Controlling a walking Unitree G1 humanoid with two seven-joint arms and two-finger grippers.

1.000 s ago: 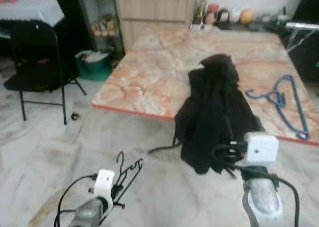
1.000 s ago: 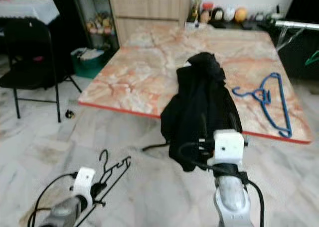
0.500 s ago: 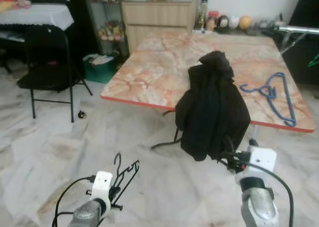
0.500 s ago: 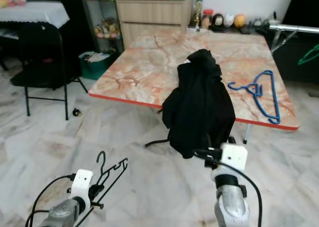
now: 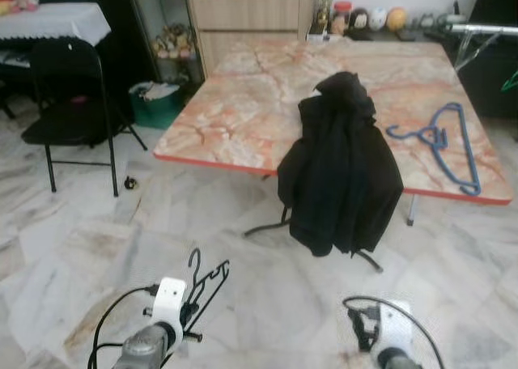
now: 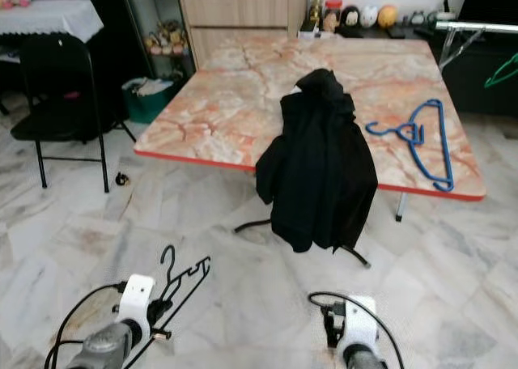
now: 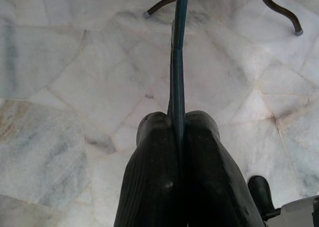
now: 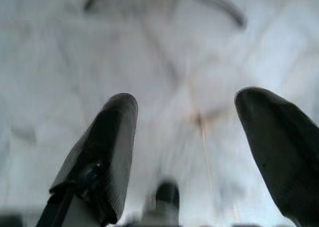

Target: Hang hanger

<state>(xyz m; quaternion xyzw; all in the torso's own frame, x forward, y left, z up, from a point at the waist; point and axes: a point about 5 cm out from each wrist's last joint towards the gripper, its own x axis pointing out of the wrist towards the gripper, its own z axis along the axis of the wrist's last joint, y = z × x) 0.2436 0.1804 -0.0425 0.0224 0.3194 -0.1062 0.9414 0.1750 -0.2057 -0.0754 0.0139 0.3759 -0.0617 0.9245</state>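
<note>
Marble floor [image 5: 73, 248], black hanger [image 5: 202, 284] upright, hook up

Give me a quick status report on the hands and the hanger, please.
Left hand shut on black hanger, high over floor. Right hand open, empty. Black jacket draped off table edge ahead.

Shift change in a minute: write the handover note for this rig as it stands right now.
Left gripper: shut on the black hanger, held high over the marble floor.
Right gripper: open, holding nothing, high over the floor.
Black jacket: draped over the near edge of the marble table. Blue hanger lies on the table beside it.
Done: black hanger picked up.
Left: hanging it; jacket not on any hanger.
</note>
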